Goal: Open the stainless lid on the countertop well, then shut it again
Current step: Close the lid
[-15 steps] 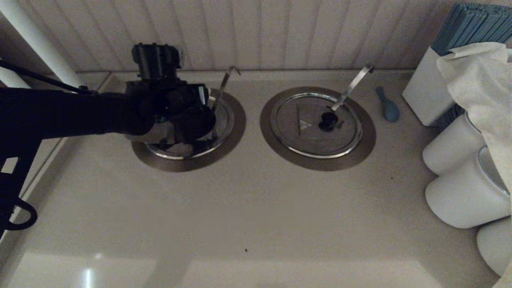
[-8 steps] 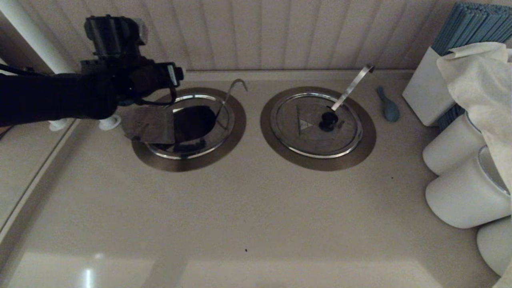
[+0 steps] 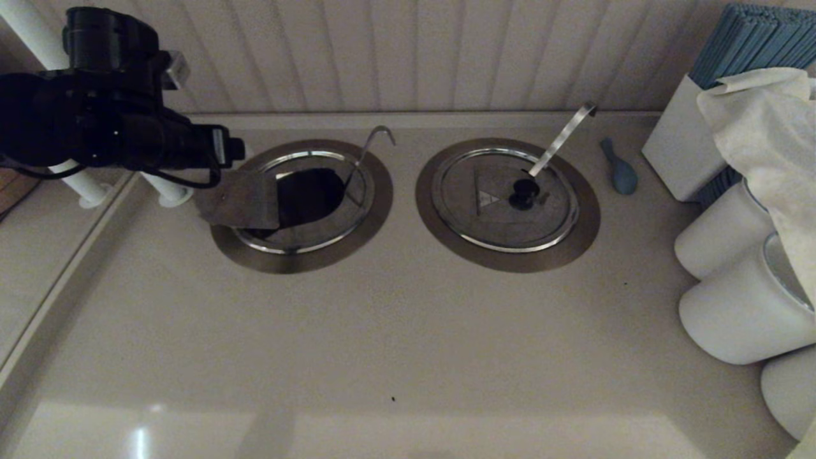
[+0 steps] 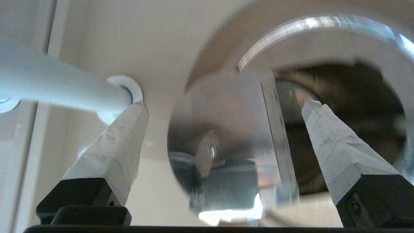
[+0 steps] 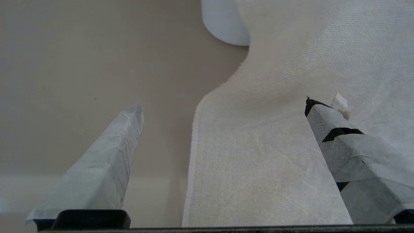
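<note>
Left end effector (image 4: 223,106) spread wide, empty, raised up-left of the countertop well (image 3: 301,255). Stainless lid (image 3: 239,203) flap folded open over well's left rim, just beside, below-right of fingers. Right end effector (image 5: 223,106) wide, parked farther off.

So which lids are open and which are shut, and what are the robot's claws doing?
stainless lid: flap folded open, resting toward the left
countertop well: uncovered, dark inside
twin lid: shut flat
left gripper: open, empty, above the flap
right gripper: open, empty, over white cloth
</note>
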